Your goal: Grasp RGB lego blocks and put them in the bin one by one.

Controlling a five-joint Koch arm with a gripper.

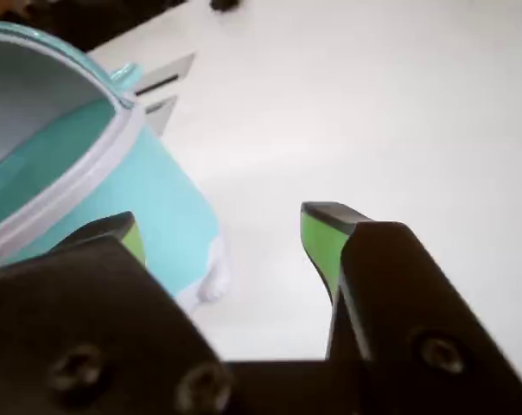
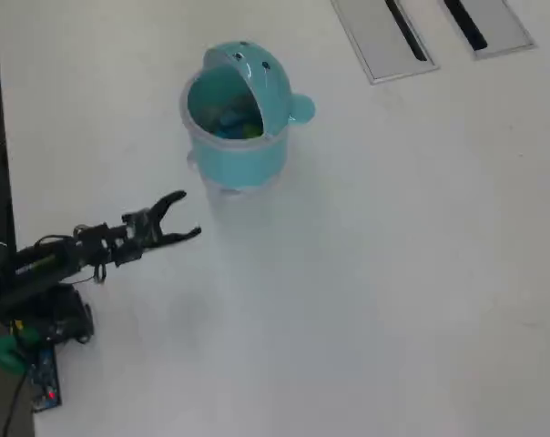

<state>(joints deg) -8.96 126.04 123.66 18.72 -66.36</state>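
The teal whale-shaped bin stands upright on the white table with its domed lid tipped back. Small blue and yellow-green lego blocks lie inside it; no red one shows. My gripper is open and empty, a short way below and left of the bin in the overhead view. In the wrist view the bin fills the left side, with its grey rim and open mouth. The green-padded fingers of the gripper stand wide apart over bare table beside the bin's base.
Two grey slotted plates are set into the table at the top right of the overhead view; their corners show behind the bin in the wrist view. The arm's base and circuit board sit at the lower left by the table's dark edge.
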